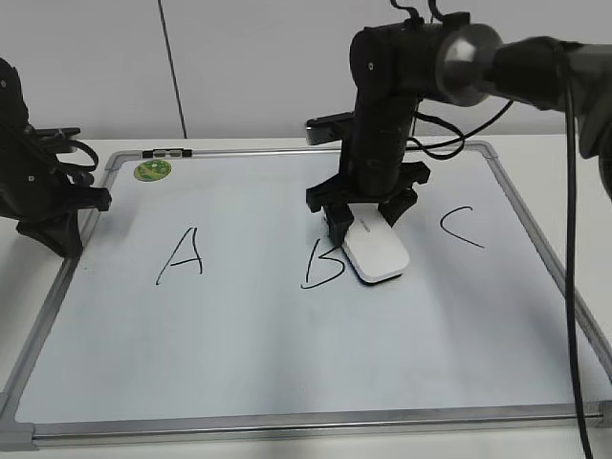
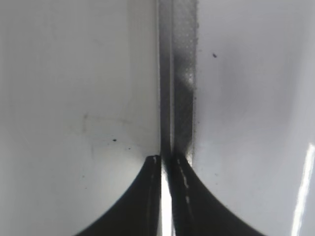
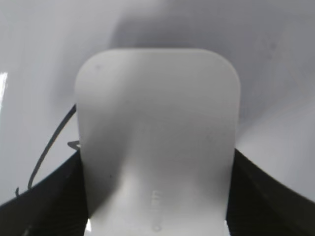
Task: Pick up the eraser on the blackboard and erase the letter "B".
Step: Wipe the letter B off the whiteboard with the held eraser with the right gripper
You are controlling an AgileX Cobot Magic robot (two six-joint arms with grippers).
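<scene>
Right pincer (image 1: pixel 363 222) clamped on the eraser (image 1: pixel 376 251), which sits flat on the blackboard (image 1: pixel 287 363) directly below it, covering the right edge of the "B" (image 1: pixel 320 266); the "C" (image 1: pixel 461 228) is off to its right, the "A" (image 1: pixel 182 254) well to its left. Left pincer (image 2: pixel 166 164) is together, holding nothing, over the board's left frame edge on the desk (image 1: pixel 19 287).

The flat white plastic eraser (image 1: pixel 376 252) covers the right side of the black marker letter "B" (image 1: pixel 318 266) — its dark underside shows as a thin strip. In the right wrist view the eraser's grey lettering (image 3: pixel 156 211) is blurred, cut off below.
</scene>
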